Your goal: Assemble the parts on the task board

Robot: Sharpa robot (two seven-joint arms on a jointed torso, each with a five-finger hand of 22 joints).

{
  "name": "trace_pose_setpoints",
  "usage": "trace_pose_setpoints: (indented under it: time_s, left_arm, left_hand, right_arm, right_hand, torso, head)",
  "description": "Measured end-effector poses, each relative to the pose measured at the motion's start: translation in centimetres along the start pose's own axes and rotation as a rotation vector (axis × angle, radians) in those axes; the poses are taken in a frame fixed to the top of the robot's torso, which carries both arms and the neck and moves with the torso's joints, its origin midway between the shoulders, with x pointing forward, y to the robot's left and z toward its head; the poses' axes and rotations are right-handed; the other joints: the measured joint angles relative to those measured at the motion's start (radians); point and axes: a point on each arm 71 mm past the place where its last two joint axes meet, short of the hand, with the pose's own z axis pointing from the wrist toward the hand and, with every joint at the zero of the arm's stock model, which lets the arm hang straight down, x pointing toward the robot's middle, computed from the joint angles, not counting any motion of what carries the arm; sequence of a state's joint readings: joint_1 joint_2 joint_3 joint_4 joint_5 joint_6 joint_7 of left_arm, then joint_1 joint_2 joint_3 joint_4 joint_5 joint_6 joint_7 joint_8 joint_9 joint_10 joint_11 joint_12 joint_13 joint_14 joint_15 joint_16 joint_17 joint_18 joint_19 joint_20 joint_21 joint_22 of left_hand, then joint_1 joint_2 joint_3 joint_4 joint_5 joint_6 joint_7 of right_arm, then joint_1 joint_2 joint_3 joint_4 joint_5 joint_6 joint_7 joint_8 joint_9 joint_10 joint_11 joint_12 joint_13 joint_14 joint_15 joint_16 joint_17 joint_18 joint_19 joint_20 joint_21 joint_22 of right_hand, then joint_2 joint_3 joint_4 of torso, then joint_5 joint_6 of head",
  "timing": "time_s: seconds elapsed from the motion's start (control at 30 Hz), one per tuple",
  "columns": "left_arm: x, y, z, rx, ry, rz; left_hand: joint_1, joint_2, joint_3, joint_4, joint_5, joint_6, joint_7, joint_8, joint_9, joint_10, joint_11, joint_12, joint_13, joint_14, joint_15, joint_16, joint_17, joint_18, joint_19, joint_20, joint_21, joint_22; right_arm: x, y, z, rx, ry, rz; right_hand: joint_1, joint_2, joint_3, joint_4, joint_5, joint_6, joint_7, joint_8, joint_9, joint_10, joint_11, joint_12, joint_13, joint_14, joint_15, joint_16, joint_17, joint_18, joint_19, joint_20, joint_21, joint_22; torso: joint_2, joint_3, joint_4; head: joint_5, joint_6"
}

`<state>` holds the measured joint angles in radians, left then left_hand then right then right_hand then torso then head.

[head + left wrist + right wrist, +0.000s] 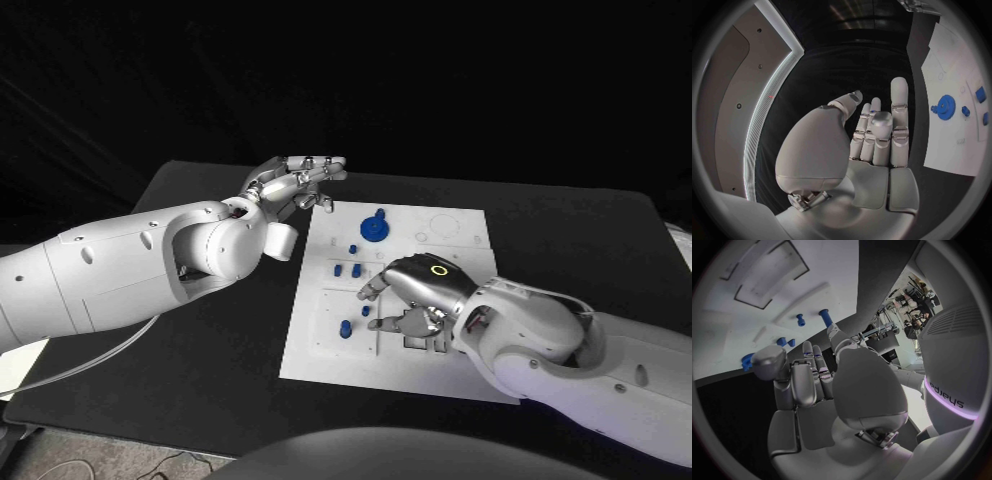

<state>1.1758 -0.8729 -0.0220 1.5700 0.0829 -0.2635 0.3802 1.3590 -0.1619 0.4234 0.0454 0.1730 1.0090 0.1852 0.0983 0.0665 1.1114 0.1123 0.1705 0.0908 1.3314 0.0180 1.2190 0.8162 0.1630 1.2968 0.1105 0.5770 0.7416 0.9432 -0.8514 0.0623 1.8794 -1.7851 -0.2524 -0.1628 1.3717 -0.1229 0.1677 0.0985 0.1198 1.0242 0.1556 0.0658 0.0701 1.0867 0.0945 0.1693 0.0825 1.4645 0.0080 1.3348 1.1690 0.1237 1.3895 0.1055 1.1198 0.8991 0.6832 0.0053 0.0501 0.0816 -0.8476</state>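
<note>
Over the task board (325,355) the right hand (411,295) hovers, fingers apart, holding nothing; next comes picking a blue peg (346,327). Left hand (296,180) waits beside, fingers loosely together.

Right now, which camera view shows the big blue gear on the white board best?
The left wrist view: the blue gear is unobstructed there, teeth and hub visible on the task board. The head view shows it smaller but clear. In the right wrist view, I cannot identify it with certainty.
</note>
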Motion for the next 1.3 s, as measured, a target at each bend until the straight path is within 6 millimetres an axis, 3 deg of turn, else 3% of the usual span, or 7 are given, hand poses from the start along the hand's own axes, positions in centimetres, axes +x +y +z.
trace_pose_setpoints:
  time_s: [0.13,0.2,0.33,0.5,0.67,0.93,1.3]
  left_arm:
    - [-0.1,0.0,-0.1,0.0,-0.002,0.001]
    - [-0.2,0.0,-0.1,0.0,-0.003,0.001]
    - [-0.2,0.0,-0.1,0.0,-0.003,0.001]
    - [-0.2,-0.1,-0.2,0.0,-0.004,0.001]
    - [-0.3,-0.1,-0.2,0.0,-0.006,0.002]
    - [-0.4,-0.1,-0.2,0.0,-0.007,0.003]
    - [-0.5,-0.1,-0.3,0.001,-0.008,0.003]
  left_hand:
    - [0.0,0.0,0.0,0.0,0.0,0.0,0.0,0.0,0.0,0.0,0.0,0.0,0.0,0.0,0.0,0.0,0.0,0.0,0.0,0.0,0.0,0.0]
    - [0.0,0.0,0.0,0.0,0.0,0.0,0.0,0.0,0.0,0.0,0.0,0.0,0.0,0.0,0.0,0.0,0.0,0.0,0.0,0.0,0.0,0.0]
    - [0.0,0.0,0.0,0.0,0.0,0.0,0.0,0.0,0.0,0.0,0.0,0.0,0.0,0.0,0.0,0.0,0.0,0.0,0.0,0.0,0.0,0.0]
    - [0.0,0.0,0.0,0.0,0.0,0.0,0.0,0.0,0.0,0.0,0.0,0.0,0.0,0.0,0.0,0.0,0.0,0.0,0.0,0.0,0.0,0.0]
    - [0.0,0.0,0.0,0.0,0.0,0.0,0.0,0.0,0.0,0.0,0.0,0.005,0.0,0.0,0.0,0.0,-0.002,0.0,0.0,0.0,0.0,-0.001]
    - [0.0,0.0,0.0,0.0,0.0,0.0,0.0,0.0,0.0,0.0,0.0,0.007,0.0,0.0,0.0,0.0,-0.002,0.0,0.0,0.0,0.0,-0.001]
    - [0.0,0.0,0.0,0.0,0.0,0.0,0.0,0.0,0.0,0.0,0.0,0.007,0.0,0.0,0.0,0.0,-0.002,0.0,0.0,0.0,0.0,-0.001]
  right_arm:
    - [-2.4,-2.8,-2.4,0.094,-0.042,0.07]
    - [-3.1,-4.0,-3.6,0.148,-0.054,0.121]
    - [-3.6,-6.0,-5.9,0.259,-0.062,0.2]
    - [-3.3,-7.6,-8.1,0.388,-0.046,0.239]
    - [-2.4,-8.5,-9.8,0.507,-0.009,0.242]
    - [-1.2,-8.4,-10.3,0.596,0.039,0.22]
    - [0.3,-7.8,-9.4,0.621,0.086,0.184]
  right_hand:
    - [-0.019,0.021,-0.013,0.023,0.03,0.017,-0.003,0.007,0.002,0.128,-0.015,0.063,0.028,0.002,-0.017,0.067,0.102,-0.001,0.039,-0.011,0.082,0.113]
    - [-0.036,0.017,-0.026,0.037,0.046,0.029,-0.011,0.016,0.003,0.185,-0.024,0.1,0.053,0.002,-0.031,0.09,0.132,-0.016,0.052,-0.023,0.113,0.152]
    - [-0.054,0.008,-0.06,0.056,0.062,0.06,-0.044,0.053,0.015,0.292,-0.07,0.231,0.172,0.001,-0.057,0.098,0.138,-0.016,0.059,-0.053,0.127,0.172]
    - [-0.1,0.014,-0.128,0.099,0.109,0.054,-0.061,0.093,0.035,0.305,-0.084,0.714,0.708,0.002,-0.066,0.116,0.139,-0.016,0.066,-0.066,0.159,0.21]
    - [-0.134,0.038,-0.204,0.171,0.138,0.046,-0.069,0.136,0.068,0.322,-0.085,1.017,1.058,0.001,-0.072,0.152,0.139,-0.032,0.07,-0.07,0.186,0.25]
    - [-0.149,0.053,-0.26,0.191,0.138,0.028,-0.068,0.165,0.098,0.348,-0.087,1.119,1.188,0.002,-0.073,0.162,0.139,-0.032,0.07,-0.07,0.193,0.267]
    - [-0.156,0.06,-0.284,0.192,0.148,0.024,-0.072,0.185,0.121,0.348,-0.087,1.137,1.222,0.002,-0.073,0.167,0.139,-0.032,0.07,-0.07,0.2,0.279]
  torso:
    - [-0.001,-0.0008,-0.0037]
    - [-0.003,-0.0018,-0.0073]
    - [-0.006,-0.0034,-0.0157]
    - [-0.008,-0.0044,-0.0259]
    - [-0.011,-0.0054,-0.0383]
    - [-0.014,-0.0066,-0.0479]
    - [-0.014,-0.0074,-0.0476]
  head:
    - [-0.021,0.013]
    - [-0.033,0.019]
    - [-0.054,0.03]
    - [-0.078,0.039]
    - [-0.1,0.046]
    - [-0.113,0.047]
    - [-0.118,0.043]
